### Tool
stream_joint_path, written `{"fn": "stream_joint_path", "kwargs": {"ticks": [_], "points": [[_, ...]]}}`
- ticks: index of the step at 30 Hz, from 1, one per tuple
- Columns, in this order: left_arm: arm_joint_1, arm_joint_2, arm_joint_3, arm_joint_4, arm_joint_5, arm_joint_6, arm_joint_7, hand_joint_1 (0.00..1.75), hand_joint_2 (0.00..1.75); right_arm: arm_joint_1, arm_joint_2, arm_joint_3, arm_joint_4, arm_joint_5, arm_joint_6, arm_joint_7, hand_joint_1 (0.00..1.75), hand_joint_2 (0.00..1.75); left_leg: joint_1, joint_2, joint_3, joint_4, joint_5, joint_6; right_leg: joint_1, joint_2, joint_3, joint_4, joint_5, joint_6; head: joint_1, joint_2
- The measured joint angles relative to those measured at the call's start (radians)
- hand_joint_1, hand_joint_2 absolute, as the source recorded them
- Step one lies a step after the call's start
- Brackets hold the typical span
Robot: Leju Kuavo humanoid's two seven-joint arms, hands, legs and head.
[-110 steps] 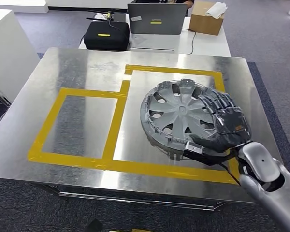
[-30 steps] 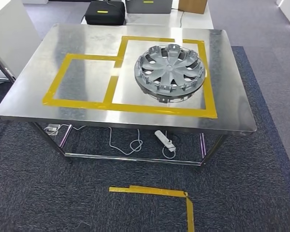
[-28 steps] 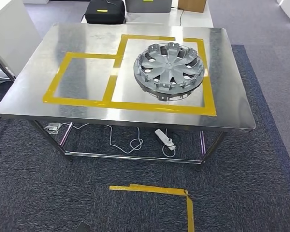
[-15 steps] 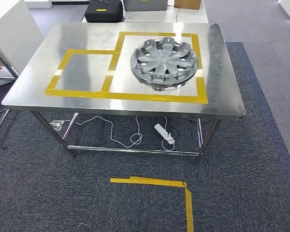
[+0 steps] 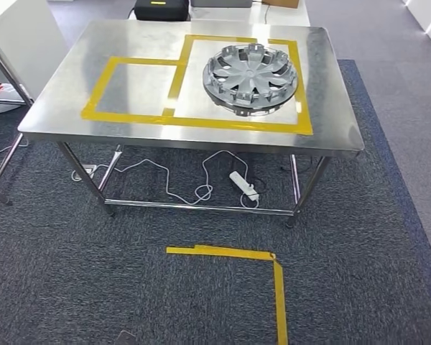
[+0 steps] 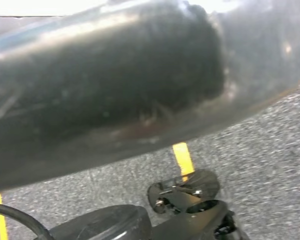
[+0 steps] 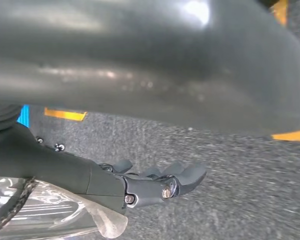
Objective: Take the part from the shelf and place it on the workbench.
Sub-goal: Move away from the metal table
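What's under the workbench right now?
On the carpet under the workbench: a white power strip and looped white cables. The tabletop hides whatever lies farther back.

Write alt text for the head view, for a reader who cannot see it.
A grey plastic wheel cover lies flat inside the larger of two yellow-taped rectangles on a shiny steel workbench. Beneath the bench, a white power strip and cables lie on dark carpet, with a yellow tape corner on the floor nearer the camera.

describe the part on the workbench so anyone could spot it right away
Find the shiny steel workbench marked with two yellow tape rectangles. The round silver-grey plastic hubcap lies flat inside the larger right-hand rectangle. It alone rests on the benchtop, a spoked disc with cut-out openings.
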State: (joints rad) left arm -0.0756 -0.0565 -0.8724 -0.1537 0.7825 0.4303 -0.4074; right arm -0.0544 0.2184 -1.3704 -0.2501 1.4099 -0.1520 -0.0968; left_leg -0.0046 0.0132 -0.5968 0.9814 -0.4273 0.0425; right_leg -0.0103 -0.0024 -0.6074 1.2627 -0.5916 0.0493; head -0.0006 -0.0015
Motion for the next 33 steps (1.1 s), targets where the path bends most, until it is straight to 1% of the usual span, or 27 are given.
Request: {"fn": "stream_joint_path", "kwargs": {"ticks": [1,2,3,5,7,8,9,11,12,13,14,15,16,17,19,20,22,23,24,25,27,28,29,30,31,32,33], "points": [[0.000,0.000,0.000,0.000,0.002,-0.001,0.000,0.00,0.00,-0.001,-0.001,0.001,0.000,0.000,0.003,0.000,0.00,0.00,0.000,0.001,-0.017,0.005,0.011,-0.003,-0.001,0.000,0.044,-0.047,0.032,0.000,0.000,0.000],[0.000,0.000,0.000,0.000,0.003,-0.002,0.000,0.00,0.00,-0.002,-0.002,0.002,0.001,0.001,0.007,0.001,0.00,0.00,-0.001,0.001,-0.032,0.013,0.021,-0.007,-0.001,0.000,0.107,-0.125,0.043,0.000,0.001,0.000],[-0.001,0.000,0.000,0.000,0.003,-0.003,0.000,0.00,0.00,-0.004,-0.003,0.004,0.002,0.001,0.011,0.002,0.00,0.00,-0.003,0.000,-0.043,0.020,0.030,-0.012,-0.001,0.000,0.165,-0.209,0.032,-0.004,0.000,0.000],[-0.001,0.001,0.000,0.000,0.005,-0.005,0.000,0.00,0.00,-0.007,-0.003,0.006,0.005,0.003,0.015,0.005,0.00,0.00,-0.005,0.001,-0.056,0.027,0.051,-0.021,0.001,0.002,0.227,-0.314,-0.003,-0.014,0.000,0.000],[0.000,0.003,0.000,0.001,0.009,-0.006,0.000,0.00,0.00,-0.006,-0.004,0.007,0.007,0.004,0.015,0.008,0.00,0.00,-0.002,0.000,-0.064,0.028,0.063,-0.032,0.002,0.000,0.212,-0.318,0.002,-0.029,0.000,0.000],[0.002,0.004,0.000,0.001,0.011,-0.007,0.000,0.00,0.00,-0.005,-0.004,0.007,0.008,0.004,0.015,0.010,0.00,0.00,0.000,-0.002,-0.069,0.037,0.044,-0.038,0.001,-0.002,0.201,-0.315,0.012,-0.036,0.000,0.000],[0.004,0.004,0.000,0.002,0.013,-0.007,0.000,0.00,0.00,-0.004,-0.004,0.007,0.009,0.005,0.015,0.012,0.00,0.00,0.002,-0.004,-0.074,0.063,0.002,-0.045,-0.001,-0.005,0.190,-0.314,0.023,-0.042,-0.001,0.000],[0.007,0.004,0.000,0.002,0.014,-0.007,-0.001,0.00,0.00,-0.004,-0.004,0.007,0.010,0.005,0.016,0.012,0.00,0.00,0.006,-0.005,-0.088,0.171,-0.114,-0.055,0.000,-0.008,0.162,-0.310,0.047,-0.049,-0.004,0.000],[0.006,0.004,0.000,0.002,0.015,-0.008,-0.001,0.00,0.00,-0.003,-0.004,0.008,0.010,0.005,0.017,0.011,0.00,0.00,0.007,-0.005,-0.092,0.237,-0.153,-0.057,0.001,-0.010,0.146,-0.306,0.059,-0.051,-0.005,0.000],[0.006,0.004,0.000,0.002,0.015,-0.008,-0.002,0.00,0.00,-0.004,-0.004,0.008,0.010,0.006,0.018,0.009,0.00,0.00,0.008,-0.005,-0.091,0.289,-0.166,-0.059,0.001,-0.011,0.129,-0.300,0.070,-0.051,-0.005,0.000],[0.005,0.004,0.000,0.002,0.015,-0.009,-0.003,0.00,0.00,-0.004,-0.004,0.008,0.010,0.006,0.019,0.007,0.00,0.00,0.008,-0.005,-0.079,0.315,-0.154,-0.058,0.002,-0.012,0.110,-0.292,0.080,-0.050,-0.005,0.000],[0.005,0.004,0.000,0.002,0.015,-0.009,-0.003,0.00,0.00,-0.005,-0.004,0.008,0.010,0.006,0.020,0.006,0.00,0.00,0.008,-0.005,-0.052,0.308,-0.125,-0.056,0.002,-0.013,0.090,-0.283,0.089,-0.049,-0.005,0.000],[0.004,0.004,0.001,0.002,0.016,-0.009,-0.004,0.00,0.00,-0.005,-0.004,0.008,0.010,0.007,0.020,0.005,0.00,0.00,0.008,-0.006,-0.013,0.270,-0.097,-0.052,0.002,-0.012,0.069,-0.273,0.098,-0.048,-0.005,0.000],[0.003,0.004,0.001,0.002,0.016,-0.010,-0.004,0.00,0.00,-0.005,-0.004,0.008,0.010,0.007,0.020,0.005,0.00,0.00,0.007,-0.008,0.039,0.204,-0.087,-0.047,0.003,-0.011,0.050,-0.264,0.106,-0.045,-0.005,0.000],[0.000,0.005,0.001,0.002,0.016,-0.010,-0.006,0.00,0.00,-0.006,-0.004,0.009,0.012,0.008,0.021,0.004,0.00,0.00,0.004,-0.012,0.128,0.067,-0.106,-0.036,0.005,-0.011,0.027,-0.253,0.124,-0.036,-0.004,0.000],[-0.002,0.006,0.001,0.002,0.016,-0.010,-0.007,0.00,0.00,-0.006,-0.004,0.009,0.012,0.008,0.021,0.004,0.00,0.00,0.002,-0.014,0.149,0.025,-0.120,-0.032,0.005,-0.012,0.020,-0.252,0.134,-0.031,-0.004,0.000],[-0.002,0.004,0.001,0.002,0.017,-0.010,-0.009,0.00,0.00,-0.006,-0.004,0.009,0.013,0.008,0.021,0.004,0.00,0.00,0.001,-0.013,0.142,0.002,-0.113,-0.023,0.003,-0.011,0.010,-0.255,0.151,-0.018,-0.004,0.000],[-0.001,0.004,0.001,0.002,0.017,-0.010,-0.009,0.00,0.00,-0.005,-0.004,0.009,0.013,0.008,0.021,0.004,0.00,0.00,0.001,-0.011,0.130,-0.001,-0.100,-0.016,0.002,-0.009,0.003,-0.251,0.141,-0.012,-0.003,0.000],[0.000,0.003,0.001,0.002,0.018,-0.010,-0.009,0.00,0.00,-0.003,-0.005,0.010,0.013,0.009,0.021,0.004,0.00,0.00,0.002,-0.010,0.115,-0.005,-0.085,-0.009,0.001,-0.006,-0.007,-0.231,0.109,-0.008,-0.002,0.000],[0.000,0.003,0.001,0.002,0.018,-0.010,-0.009,0.00,0.00,-0.001,-0.006,0.010,0.014,0.009,0.021,0.005,0.00,0.00,0.003,-0.010,0.100,-0.007,-0.070,-0.002,0.000,-0.004,-0.020,-0.194,0.059,-0.005,0.000,0.000],[0.001,0.003,0.001,0.002,0.018,-0.010,-0.010,0.00,0.00,0.000,-0.006,0.010,0.014,0.008,0.020,0.010,0.00,0.00,-0.001,-0.013,0.066,-0.005,-0.042,0.005,0.000,-0.002,-0.042,-0.079,-0.043,-0.004,0.003,0.000],[0.001,0.002,0.001,0.002,0.017,-0.010,-0.010,0.00,0.00,-0.001,-0.006,0.010,0.014,0.007,0.019,0.013,0.00,0.00,-0.003,-0.015,0.049,-0.005,-0.028,0.006,0.000,-0.001,-0.044,-0.026,-0.060,-0.004,0.003,0.000],[0.001,0.001,0.001,0.002,0.017,-0.010,-0.012,0.00,0.00,-0.001,-0.006,0.010,0.014,0.006,0.017,0.015,0.00,0.00,-0.005,-0.018,0.029,-0.003,-0.013,0.005,0.000,-0.001,-0.037,0.007,-0.050,-0.005,0.003,0.000],[0.001,0.000,0.001,0.002,0.017,-0.010,-0.013,0.00,0.00,-0.002,-0.006,0.010,0.014,0.005,0.016,0.017,0.00,0.00,-0.007,-0.023,0.009,-0.001,0.001,0.003,0.001,0.001,-0.017,0.011,-0.018,-0.008,0.003,0.000],[0.001,0.000,0.001,0.002,0.017,-0.011,-0.015,0.00,0.00,-0.002,-0.007,0.010,0.014,0.005,0.014,0.018,0.00,0.00,-0.008,-0.029,-0.011,0.002,0.015,0.001,0.001,0.007,0.019,-0.016,0.018,-0.012,0.003,0.000],[0.000,-0.001,0.001,0.002,0.016,-0.012,-0.016,0.00,0.00,-0.002,-0.007,0.010,0.014,0.005,0.012,0.020,0.00,0.00,-0.008,-0.037,-0.029,0.005,0.028,-0.002,0.002,0.023,0.071,-0.073,0.038,-0.018,0.002,0.000],[-0.002,-0.002,0.001,0.002,0.015,-0.014,-0.017,0.00,0.00,-0.002,-0.008,0.010,0.014,0.005,0.011,0.023,0.00,0.00,-0.010,-0.045,-0.042,0.010,0.040,-0.006,0.003,0.041,0.139,-0.157,0.037,-0.025,0.003,0.000]]}}
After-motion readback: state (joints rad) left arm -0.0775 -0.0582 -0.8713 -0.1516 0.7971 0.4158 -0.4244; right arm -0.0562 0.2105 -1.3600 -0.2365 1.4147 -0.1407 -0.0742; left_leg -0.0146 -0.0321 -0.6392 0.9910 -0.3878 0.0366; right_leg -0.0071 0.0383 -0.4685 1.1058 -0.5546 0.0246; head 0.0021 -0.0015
